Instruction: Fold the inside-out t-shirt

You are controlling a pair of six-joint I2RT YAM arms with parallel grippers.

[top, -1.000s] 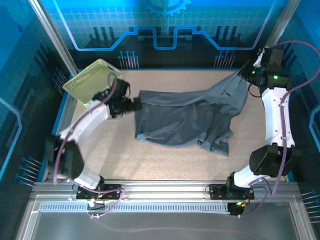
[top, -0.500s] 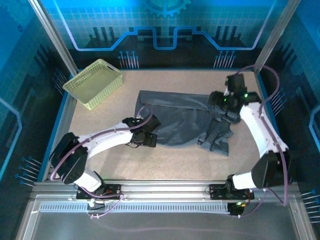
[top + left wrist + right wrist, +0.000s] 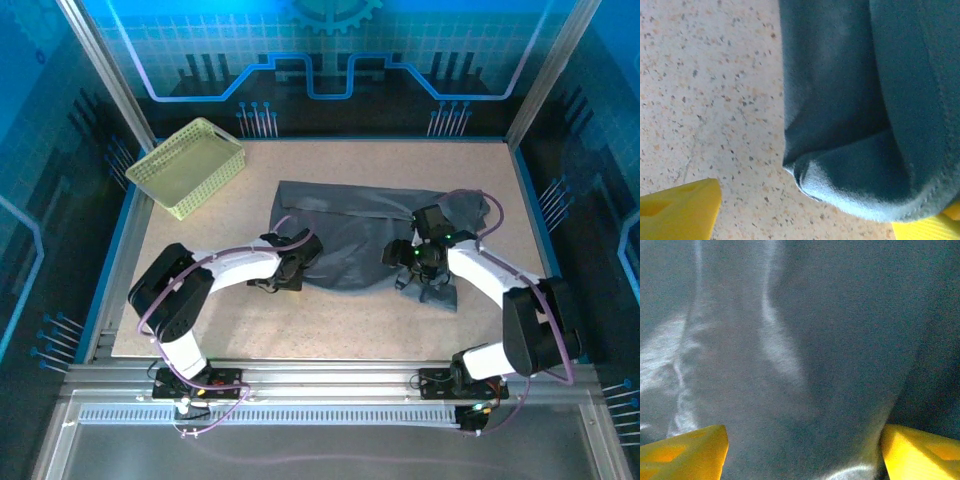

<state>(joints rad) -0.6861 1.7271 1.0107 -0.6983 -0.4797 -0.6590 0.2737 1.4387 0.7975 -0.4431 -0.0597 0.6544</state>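
Note:
The inside-out t-shirt (image 3: 350, 235) lies crumpled flat in the middle of the table, dark slate-grey, with a bunched part at its right end. My left gripper (image 3: 290, 272) sits low at the shirt's near-left corner. In the left wrist view that rounded hem corner (image 3: 850, 185) lies on the table between the yellow fingertips (image 3: 680, 212), and the left gripper (image 3: 805, 222) stands open. My right gripper (image 3: 405, 255) hovers over the shirt's right half. In the right wrist view grey fabric (image 3: 805, 365) spans the gap between the wide-apart fingertips (image 3: 920, 452) of the open right gripper (image 3: 800, 455).
A pale yellow-green lattice basket (image 3: 188, 165) stands at the back left, apart from the shirt. The speckled tabletop (image 3: 330, 325) is bare in front of the shirt, and a raised frame borders the table's edges.
The right gripper opened, let the lifted back-right shirt corner drop, and came down over the shirt's right half. The left arm swung from beside the basket to the shirt's near-left corner.

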